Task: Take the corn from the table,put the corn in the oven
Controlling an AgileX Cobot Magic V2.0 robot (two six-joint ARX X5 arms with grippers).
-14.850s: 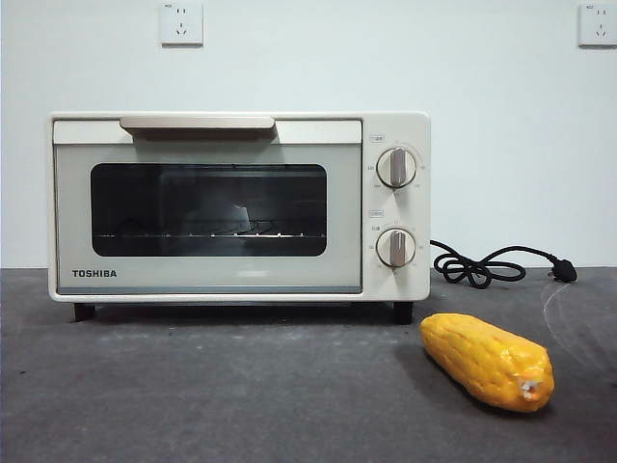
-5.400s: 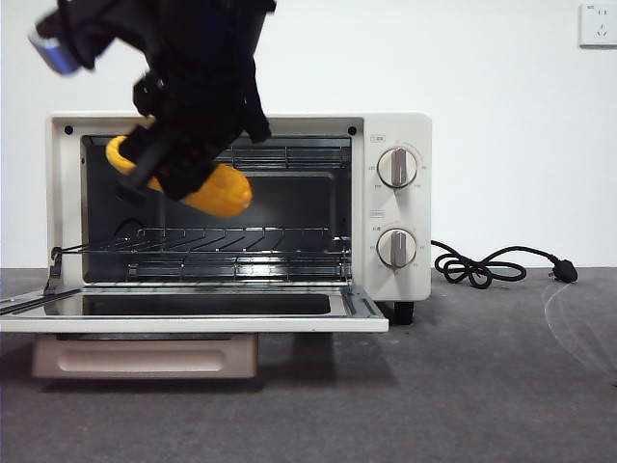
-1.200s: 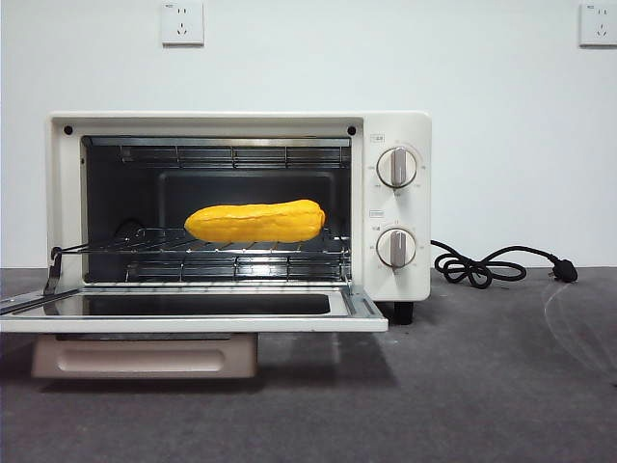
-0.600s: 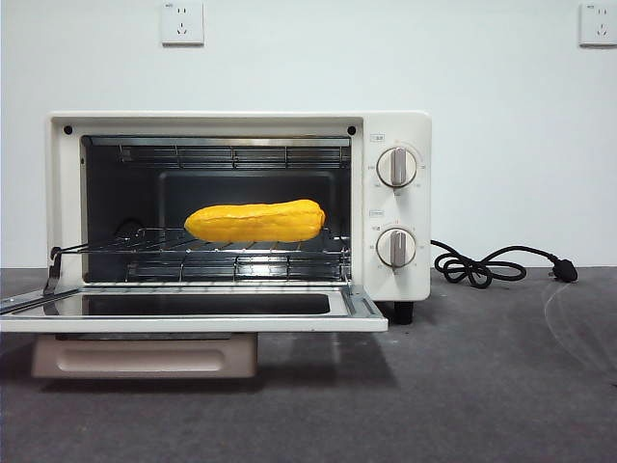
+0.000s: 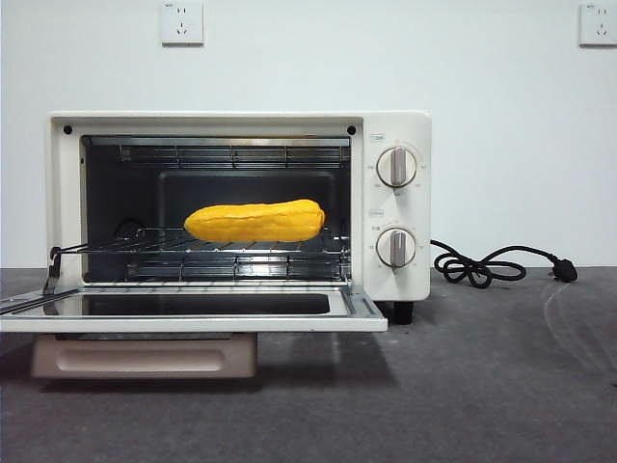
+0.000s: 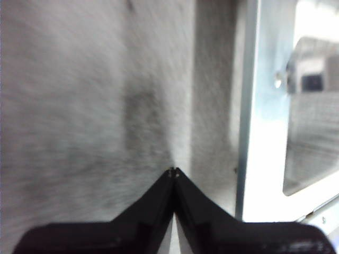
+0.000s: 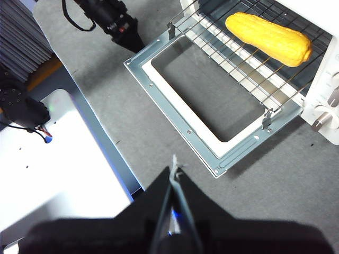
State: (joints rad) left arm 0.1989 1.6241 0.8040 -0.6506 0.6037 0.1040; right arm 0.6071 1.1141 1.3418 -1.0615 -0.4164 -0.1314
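Note:
The corn [image 5: 255,221] lies lengthwise on the wire rack inside the oven [image 5: 400,207], with nothing touching it. The oven's door [image 5: 193,323] hangs fully open, flat above the table [image 5: 482,386]. In the right wrist view the corn [image 7: 267,38] rests on the rack beyond the open door [image 7: 175,100]. My right gripper [image 7: 174,169] is shut and empty, well back from the oven. My left gripper [image 6: 174,170] is shut and empty over the table, beside the door's metal frame [image 6: 265,106]. Neither gripper shows in the front view.
A black power cord [image 5: 492,265] with its plug lies on the table to the right of the oven. Two white wall sockets [image 5: 181,22] sit high on the wall behind. A white platform [image 7: 53,159] borders the table near the left arm [image 7: 114,24].

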